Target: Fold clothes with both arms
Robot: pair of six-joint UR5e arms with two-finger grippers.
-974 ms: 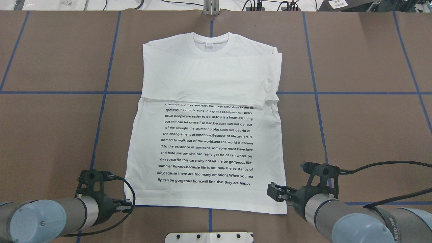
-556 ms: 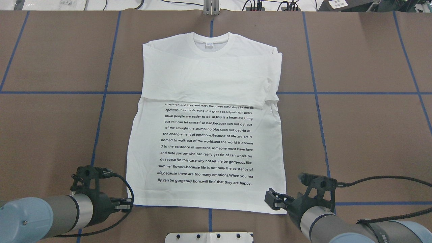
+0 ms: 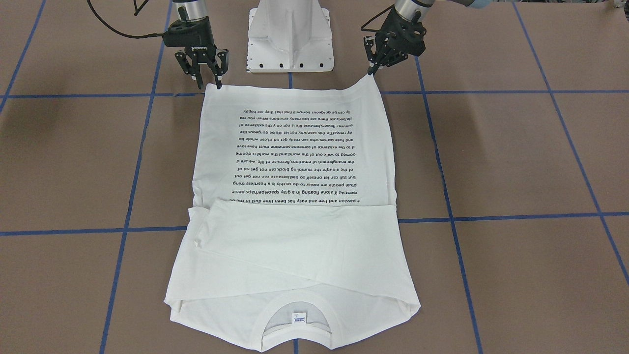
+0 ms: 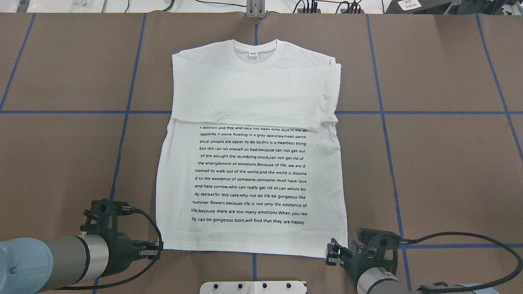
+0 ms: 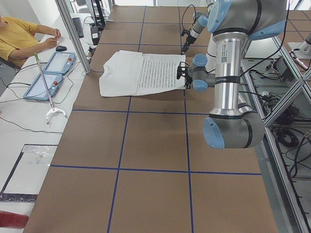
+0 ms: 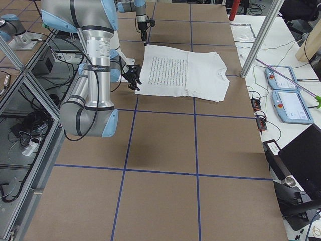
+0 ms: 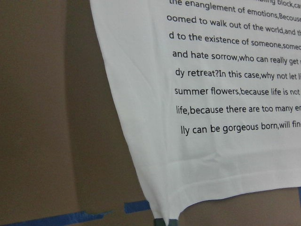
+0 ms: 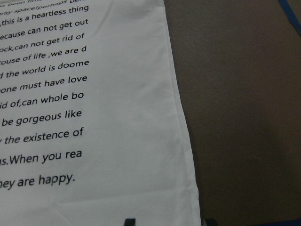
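Note:
The white shirt (image 4: 249, 94) lies flat on the brown table, collar far from me, sleeves folded across the chest, black text facing up. My left gripper (image 4: 158, 248) is shut on the near left hem corner; in the front view that gripper (image 3: 371, 73) draws the corner up into a point. The left wrist view shows the shirt hem (image 7: 211, 188) running into close-set fingertips (image 7: 161, 222). My right gripper (image 3: 209, 81) stands open over the near right hem corner (image 4: 345, 245), fingers astride the cloth. One dark fingertip (image 8: 129, 221) shows over the shirt (image 8: 94, 141).
The white pedestal base (image 3: 290, 34) stands just behind the hem between the arms. Blue tape lines (image 4: 122, 122) grid the table. At the far side in the left view a person (image 5: 19, 34) sits by two blue tablets (image 5: 48, 73).
My right gripper has moved back toward the base and now sits over the right hem corner. The left gripper rose, and the left hem corner has lifted off the table.

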